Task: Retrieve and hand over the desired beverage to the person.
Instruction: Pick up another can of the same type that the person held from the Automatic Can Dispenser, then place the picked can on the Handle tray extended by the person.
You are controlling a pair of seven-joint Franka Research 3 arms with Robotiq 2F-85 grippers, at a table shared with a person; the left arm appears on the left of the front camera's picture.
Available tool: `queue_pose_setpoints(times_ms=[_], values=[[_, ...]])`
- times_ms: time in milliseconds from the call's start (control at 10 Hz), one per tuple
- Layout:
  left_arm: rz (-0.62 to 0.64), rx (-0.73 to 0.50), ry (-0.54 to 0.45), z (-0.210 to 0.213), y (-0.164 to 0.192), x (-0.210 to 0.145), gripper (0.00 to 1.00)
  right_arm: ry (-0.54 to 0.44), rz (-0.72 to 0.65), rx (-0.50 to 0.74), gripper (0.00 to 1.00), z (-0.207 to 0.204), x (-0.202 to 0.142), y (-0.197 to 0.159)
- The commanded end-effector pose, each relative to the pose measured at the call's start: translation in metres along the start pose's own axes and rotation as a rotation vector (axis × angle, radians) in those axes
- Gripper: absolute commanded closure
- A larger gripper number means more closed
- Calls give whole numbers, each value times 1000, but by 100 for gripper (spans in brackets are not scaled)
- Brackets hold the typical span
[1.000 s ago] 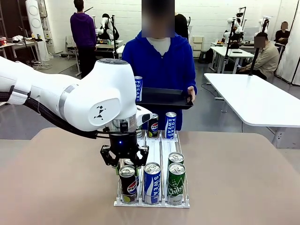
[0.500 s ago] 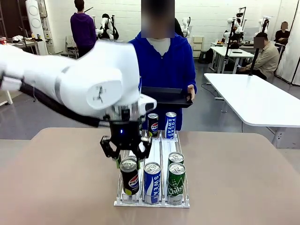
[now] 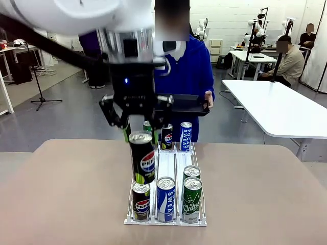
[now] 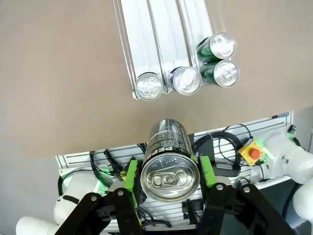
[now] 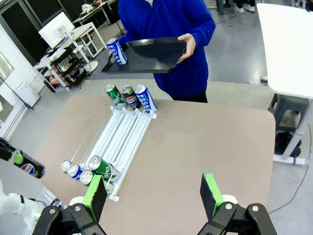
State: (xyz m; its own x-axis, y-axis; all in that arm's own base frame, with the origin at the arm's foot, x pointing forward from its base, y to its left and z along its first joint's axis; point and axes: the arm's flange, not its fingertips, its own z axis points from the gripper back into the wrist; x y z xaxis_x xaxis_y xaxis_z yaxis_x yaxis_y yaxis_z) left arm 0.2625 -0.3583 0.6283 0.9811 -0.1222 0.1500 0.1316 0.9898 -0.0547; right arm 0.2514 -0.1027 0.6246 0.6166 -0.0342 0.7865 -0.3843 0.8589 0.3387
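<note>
My left gripper [image 3: 140,133] is shut on a black Pepsi can [image 3: 143,159] and holds it upright in the air above the left lane of the white can rack [image 3: 166,162]. In the left wrist view the green pads [image 4: 131,174] press both sides of the can [image 4: 168,161], high over the rack [image 4: 146,34]. The person [image 3: 180,66] in a blue hoodie stands at the far side holding a black tray [image 3: 185,106]. On that tray [image 5: 146,56] stands a Pocari Sweat can [image 5: 117,51]. My right gripper [image 5: 153,196] stands open over the table's near right part, nothing between its fingers.
At the rack's front stand a Pepsi can [image 3: 141,201], a Pocari Sweat can [image 3: 166,199] and two green cans [image 3: 192,199]. Three more cans [image 3: 176,136] stand at its far end. A white table [image 3: 276,107] is off to the right.
My left gripper has risen with the Pepsi can, lifting it out of the rack's left lane. Another Pepsi can now stands at that lane's front.
</note>
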Motion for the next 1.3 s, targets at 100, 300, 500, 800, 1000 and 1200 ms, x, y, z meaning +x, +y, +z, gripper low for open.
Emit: queue_pose_setpoints(times_ms=[100,300,500,800,1000,1200], values=[[37,27,-2,24,-8,23,97,-5,0,25,0,-3,0,-1],[39,28,19,31,-9,34,97,-5,0,25,0,-3,0,-1],[45,4,26,33,-2,38,97,-5,0,25,0,-3,0,-1],[20,0,25,23,0,34,97,-5,0,25,0,-3,0,-1],[20,0,25,23,0,34,97,-5,0,25,0,-3,0,-1],[20,0,25,23,0,34,97,-5,0,25,0,-3,0,-1]])
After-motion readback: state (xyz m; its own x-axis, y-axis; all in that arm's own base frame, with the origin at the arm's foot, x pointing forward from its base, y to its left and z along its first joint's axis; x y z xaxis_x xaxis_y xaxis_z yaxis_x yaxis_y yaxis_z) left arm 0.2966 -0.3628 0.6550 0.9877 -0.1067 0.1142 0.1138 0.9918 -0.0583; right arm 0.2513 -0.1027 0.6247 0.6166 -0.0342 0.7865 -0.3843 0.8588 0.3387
